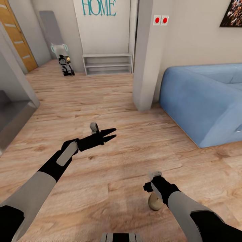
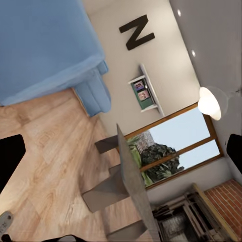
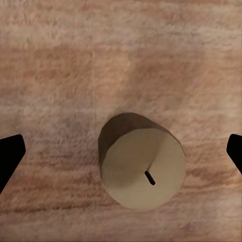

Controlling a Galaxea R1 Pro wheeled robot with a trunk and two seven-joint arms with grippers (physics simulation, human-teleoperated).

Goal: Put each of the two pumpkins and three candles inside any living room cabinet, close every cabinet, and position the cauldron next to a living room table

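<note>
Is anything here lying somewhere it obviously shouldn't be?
Yes: a candle stands upright on the bare wooden floor, directly below the right gripper, whose fingers sit wide apart around it without touching. A floor is an odd spot for a candle.

**Q:** What kind of setting is shown?

**A:** A home, at the edge of a living room and entry hall: wood plank floor (image 1: 111, 174), blue sofa (image 1: 205, 101), a wall sign (image 1: 99, 7) reading "HOME", and a low white shelf unit (image 1: 107, 64) below it.

**Q:** Further evidence?

**A:** A wooden door (image 1: 18, 37), a framed picture (image 1: 232, 13), and, in the left wrist view, a window (image 2: 176, 146) and ceiling lamp (image 2: 210, 102).
</note>
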